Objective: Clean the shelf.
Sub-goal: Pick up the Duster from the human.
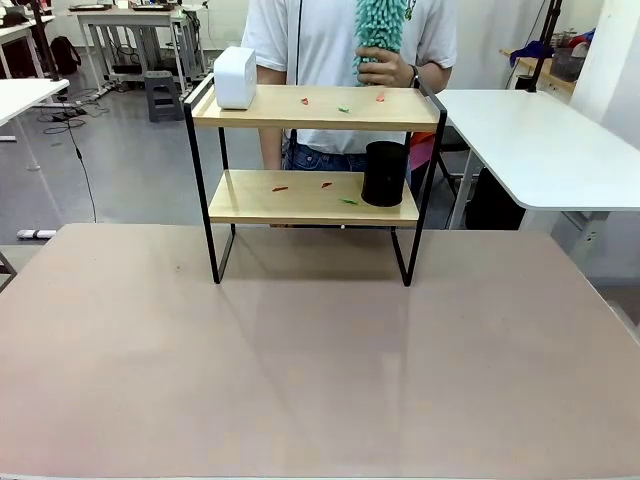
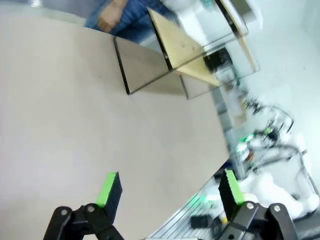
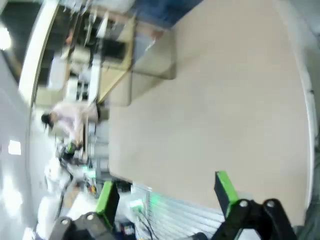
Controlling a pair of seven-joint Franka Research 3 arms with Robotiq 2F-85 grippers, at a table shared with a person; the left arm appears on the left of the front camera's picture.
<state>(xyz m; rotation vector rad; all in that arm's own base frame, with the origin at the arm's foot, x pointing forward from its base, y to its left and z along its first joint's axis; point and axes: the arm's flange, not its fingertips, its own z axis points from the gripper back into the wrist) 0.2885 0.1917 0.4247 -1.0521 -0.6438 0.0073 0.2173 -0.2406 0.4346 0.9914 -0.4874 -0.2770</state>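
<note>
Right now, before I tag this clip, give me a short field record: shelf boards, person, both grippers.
shelf: stands at the far side of the table, two wooden boards
top board: white box at its left end; small red and green scraps
lower board: black cylinder at its right end; more scraps
person: behind the shelf, hand holding a teal duster upright
left gripper: open, empty, above the table
right gripper: open, empty, above the table
</note>
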